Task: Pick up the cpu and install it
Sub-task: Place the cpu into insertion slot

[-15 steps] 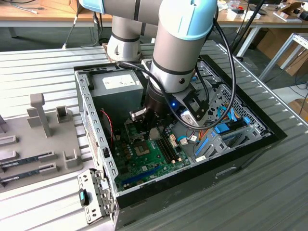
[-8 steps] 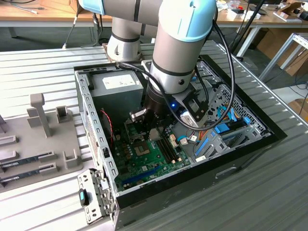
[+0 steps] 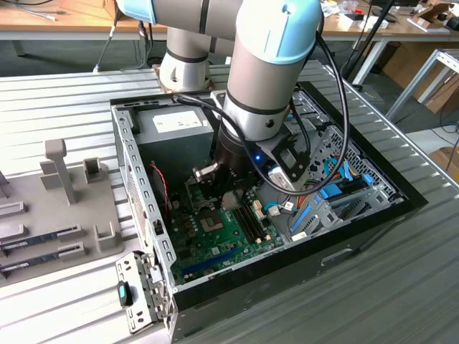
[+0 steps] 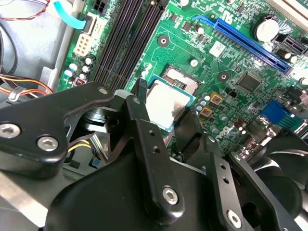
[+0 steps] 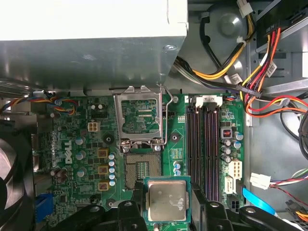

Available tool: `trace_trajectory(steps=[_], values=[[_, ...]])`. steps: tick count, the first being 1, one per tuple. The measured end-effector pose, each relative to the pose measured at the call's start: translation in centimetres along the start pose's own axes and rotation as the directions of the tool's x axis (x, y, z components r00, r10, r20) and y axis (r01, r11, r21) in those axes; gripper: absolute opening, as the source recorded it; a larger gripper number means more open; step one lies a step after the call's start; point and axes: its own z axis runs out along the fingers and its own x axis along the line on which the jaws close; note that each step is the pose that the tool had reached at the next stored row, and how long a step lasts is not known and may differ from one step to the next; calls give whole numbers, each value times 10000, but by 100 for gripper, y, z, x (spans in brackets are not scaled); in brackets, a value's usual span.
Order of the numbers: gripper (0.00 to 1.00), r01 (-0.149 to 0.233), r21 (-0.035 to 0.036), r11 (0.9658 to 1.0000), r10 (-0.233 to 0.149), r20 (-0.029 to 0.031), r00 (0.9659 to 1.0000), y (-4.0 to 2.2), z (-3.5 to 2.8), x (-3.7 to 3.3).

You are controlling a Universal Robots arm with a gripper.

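The pick-up stage is complete: the gripper (image 5: 167, 192) is clenched on the cpu (image 5: 166, 199), with one of its fingers (image 5: 198, 204) against each of two opposite edges, metal top facing the camera in the first wrist view. The cpu hangs above the motherboard (image 5: 77, 144), just beside the open socket (image 5: 142, 168) and overlapping its near edge; in the second wrist view the cpu (image 4: 166, 103) likewise covers part of the socket (image 4: 185, 79). Installation is judged unfinished: the cpu is not yet seated in the socket, and the load plate (image 5: 139, 115) stands raised (its retaining frame tilted back toward the grey power-supply box (image 5: 86, 53)). The dark memory slots (image 5: 204, 144) run alongside the socket and appear unoccupied. Bundled cables (image 5: 226, 72) lie beyond the slots, apart from the gripper. In the exterior view the arm (image 3: 265, 72) reaches down into the open computer case (image 3: 301, 279), which lies on its side on a bench (image 3: 72, 107) of slatted metal. A grey fixture tray (image 3: 43, 236) rests on the bench at the exterior view's left, close beside the case. Behind the bench stands a wooden-topped table (image 3: 57, 32) (the room reads as a workshop or laboratory).
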Motion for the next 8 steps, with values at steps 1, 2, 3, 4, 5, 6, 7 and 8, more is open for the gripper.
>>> trace_trajectory(steps=[1, 2, 3, 4, 5, 6, 7, 8], values=[[47, 0, 0, 10000, 0, 0, 10000, 0, 3, 0], [47, 0, 0, 10000, 0, 0, 10000, 0, 5, 0], [47, 0, 1, 10000, 0, 0, 10000, 0, 7, 0], [47, 0, 1, 10000, 0, 0, 10000, 0, 10, 0], [47, 0, 0, 10000, 0, 0, 10000, 0, 12, 0], [47, 0, 0, 10000, 0, 0, 10000, 0, 15, 1], [47, 0, 0, 10000, 0, 0, 10000, 1, 19, 1], [47, 0, 1, 10000, 0, 0, 10000, 1, 21, 1]])
